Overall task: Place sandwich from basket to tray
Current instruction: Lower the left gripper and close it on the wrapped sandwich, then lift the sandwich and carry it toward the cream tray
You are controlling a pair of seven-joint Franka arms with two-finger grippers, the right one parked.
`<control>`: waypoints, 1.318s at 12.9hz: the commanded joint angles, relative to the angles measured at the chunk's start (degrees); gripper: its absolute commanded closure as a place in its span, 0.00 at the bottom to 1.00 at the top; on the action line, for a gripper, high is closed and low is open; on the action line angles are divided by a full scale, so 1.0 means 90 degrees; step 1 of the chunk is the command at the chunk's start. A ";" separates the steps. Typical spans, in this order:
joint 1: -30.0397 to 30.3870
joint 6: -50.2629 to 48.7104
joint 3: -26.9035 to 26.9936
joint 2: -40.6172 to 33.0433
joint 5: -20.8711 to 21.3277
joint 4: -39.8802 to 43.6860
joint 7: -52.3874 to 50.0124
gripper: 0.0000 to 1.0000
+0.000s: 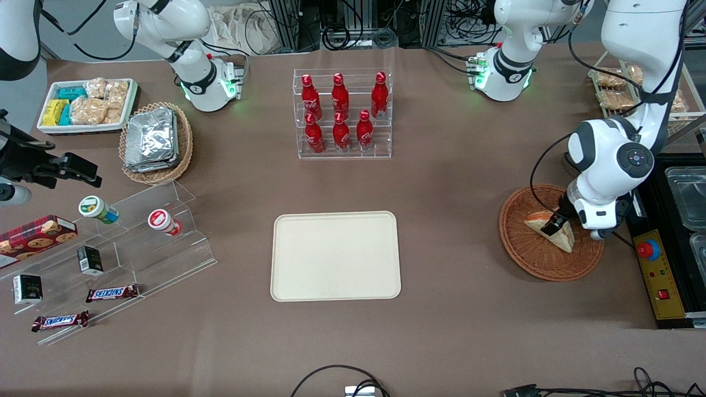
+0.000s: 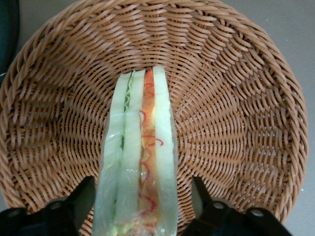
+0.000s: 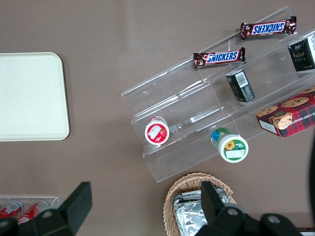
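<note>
Taken across the front view, the snack shelves and foil packets come first, well away from the pincer toward the parked arm's end of the table; none of them matters to this step. Next comes the tray (image 1: 335, 256), flat and bare, still well apart from the pincer, with open tabletop between the two. Last is the basket (image 1: 532, 256), and the pincer (image 1: 553, 223) hangs low inside it, right over the sandwich (image 1: 551, 230).

The wrist camera shows the sandwich (image 2: 139, 162) standing on edge in the basket (image 2: 236, 123), its filling layers facing the camera, and the two fingers (image 2: 209, 209) spread apart on either flank of it. There is a gap at each side, so nothing is clamped yet.

The step in hand looks like the grasp. To do it well, the fingers should close evenly on the two bread faces, so the wedge is neither tipped nor pushed against the wicker. The bread looks soft and its wrap slippery, so a gentle squeeze seems wise. A straight lift clear of the rim should come before any sideways travel toward the tray.
</note>
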 commanded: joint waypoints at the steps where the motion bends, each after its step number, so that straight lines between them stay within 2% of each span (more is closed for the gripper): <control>1: -0.0012 0.0116 -0.0003 -0.0015 0.0067 -0.0036 -0.0126 0.49; 3: -0.0002 0.0106 -0.0003 -0.0034 0.0077 -0.0036 -0.0116 0.65; 5: -0.0002 0.0048 -0.0003 -0.0083 0.0077 -0.0036 -0.0038 0.72; 9: -0.0080 -0.0975 -0.0062 -0.0697 0.0398 0.0052 0.0050 0.72; 11: -0.0090 -0.1493 -0.0168 -0.1058 0.0487 0.0159 0.0613 0.72; 17: -0.0090 -0.2343 -0.1057 -0.1314 0.0487 0.0773 0.2283 0.72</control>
